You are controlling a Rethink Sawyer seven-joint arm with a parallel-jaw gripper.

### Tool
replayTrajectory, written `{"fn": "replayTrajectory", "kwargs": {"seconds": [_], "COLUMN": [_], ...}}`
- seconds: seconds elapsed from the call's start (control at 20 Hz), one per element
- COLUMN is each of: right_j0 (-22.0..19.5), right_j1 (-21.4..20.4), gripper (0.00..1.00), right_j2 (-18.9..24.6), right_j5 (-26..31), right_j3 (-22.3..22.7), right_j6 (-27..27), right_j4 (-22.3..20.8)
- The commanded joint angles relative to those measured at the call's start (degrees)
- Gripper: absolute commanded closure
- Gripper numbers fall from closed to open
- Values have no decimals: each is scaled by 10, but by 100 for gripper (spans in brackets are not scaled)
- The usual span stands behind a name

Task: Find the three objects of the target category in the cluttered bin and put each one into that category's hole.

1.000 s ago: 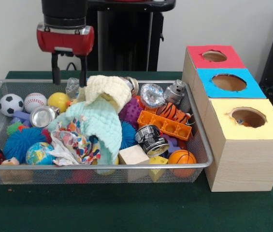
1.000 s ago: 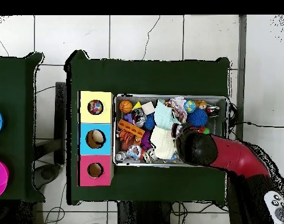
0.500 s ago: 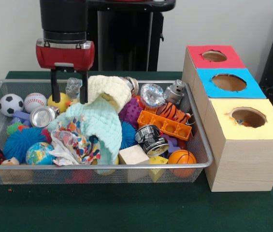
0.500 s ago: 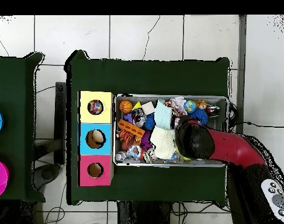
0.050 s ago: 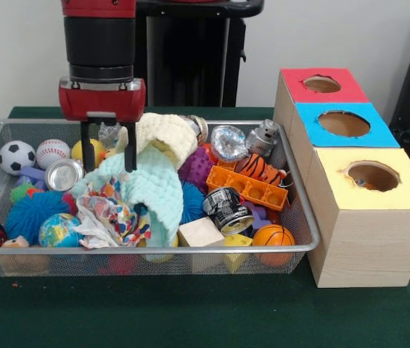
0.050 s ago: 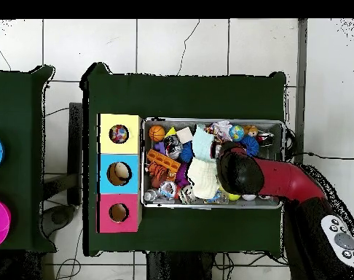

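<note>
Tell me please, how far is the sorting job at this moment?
Possibly done: the yellow hole and the blue hole each show something inside, but what it is cannot be told. In hand: nothing; the open gripper hangs over the mint cloth in the wire bin. Left: the bin is full of balls, cans and cloths, so most of the search remains.

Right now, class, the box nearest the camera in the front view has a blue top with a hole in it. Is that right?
No. In the front view the nearest box has a yellow top with a hole; the blue-topped box is the middle one.
</note>
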Motion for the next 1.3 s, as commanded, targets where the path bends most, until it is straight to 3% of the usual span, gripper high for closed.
{"fn": "replayTrajectory", "kwargs": {"seconds": [0.05, 0.8, 1.3], "right_j0": [-22, -36, -35], "right_j1": [42, 91, 91], "gripper": [0, 0, 0], "right_j2": [48, 40, 53], "right_j5": [-46, -105, -88], "right_j3": [-22, -19, -28], "right_j6": [-18, 0, 6], "right_j4": [-52, -116, -111]}}
